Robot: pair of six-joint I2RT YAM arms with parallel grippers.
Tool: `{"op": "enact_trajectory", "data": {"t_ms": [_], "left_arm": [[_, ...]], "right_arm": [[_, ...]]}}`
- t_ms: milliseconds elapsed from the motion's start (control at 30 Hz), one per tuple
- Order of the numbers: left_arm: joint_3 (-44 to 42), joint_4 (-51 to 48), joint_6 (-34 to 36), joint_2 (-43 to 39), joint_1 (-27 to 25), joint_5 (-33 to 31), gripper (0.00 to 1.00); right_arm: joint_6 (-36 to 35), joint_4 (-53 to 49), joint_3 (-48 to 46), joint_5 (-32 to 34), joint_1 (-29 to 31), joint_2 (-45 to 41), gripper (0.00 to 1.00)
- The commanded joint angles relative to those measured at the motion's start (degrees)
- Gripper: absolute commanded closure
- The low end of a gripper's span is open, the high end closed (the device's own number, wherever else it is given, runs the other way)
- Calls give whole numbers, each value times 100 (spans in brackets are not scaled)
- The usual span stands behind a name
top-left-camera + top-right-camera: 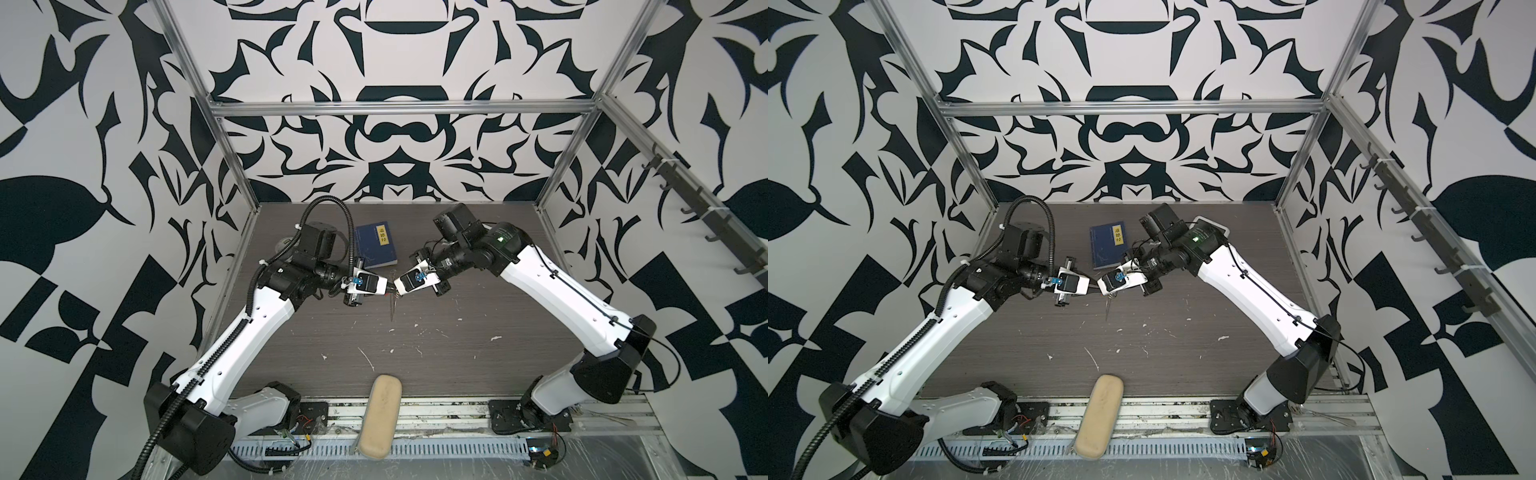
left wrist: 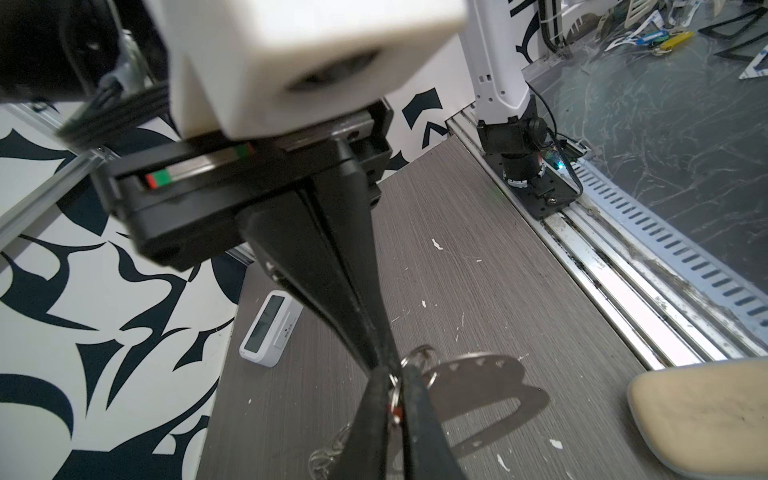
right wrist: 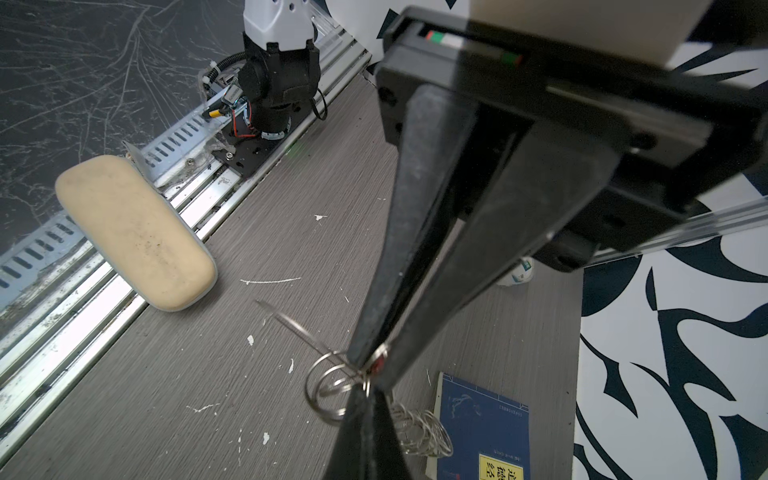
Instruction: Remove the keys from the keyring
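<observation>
- Pinching tip to tip above the middle of the table (image 1: 457, 340), the left end effector (image 1: 386, 290) and the right end effector (image 1: 398, 292) met on one small metal bunch, just on the near side of the book (image 1: 376, 245).
- The right end effector (image 3: 374, 365) was clenched. In the right wrist view a ring of the keys (image 3: 377, 365), with its red tag, sat caught between its tips.
- The left end effector's fingers (image 2: 328, 270) were pressed together at the ring where the keyring (image 2: 486, 366) joins the bunch. It looked clamped on the keyring's ring end, though exactly which wire it held could not be told.
- The keyring (image 1: 391, 307) was a flat grey loop that appeared to hang clear of the table, showing edge-on as a thin line in both top views.
- Its long axis ran from the pinch toward the table's near edge, where the beige case (image 1: 380, 415) lay. Its chain (image 3: 419, 432) trailed the opposite way, toward the book.
- Keys and keyring sat right at both sets of tips, so neither arm was nearer. The coming pull would probably run along the line between the two end effectors, across the loop's long axis.
- Both arms reached in from the table's near corners, elbows bent outward and forearms angled inward. The wrists were roughly level and faced each other.
</observation>
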Motion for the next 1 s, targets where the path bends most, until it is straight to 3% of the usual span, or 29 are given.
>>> {"op": "enact_trajectory", "data": {"t_ms": [0,133,400,567,800,967], "left_arm": [[185,-430,221,45,-16,-44,92],[224,-505,298,46,-16,-119,100],[283,-594,386,-46,-16,-259,100],[283,-470,326,-84,1,-336,100],[377,-261,209,-88,74,-317,100],[386,-117,162,-95,112,-287,100]], "right_arm": [[-21,11,247,-235,34,-80,100],[-20,17,250,-228,41,-97,100],[108,264,21,-573,-65,-285,100],[639,1058,-382,-1281,-363,-555,100],[1034,1644,-742,-1574,-465,-847,100],[1779,2694,-1351,-1898,-694,-1176,100]]}}
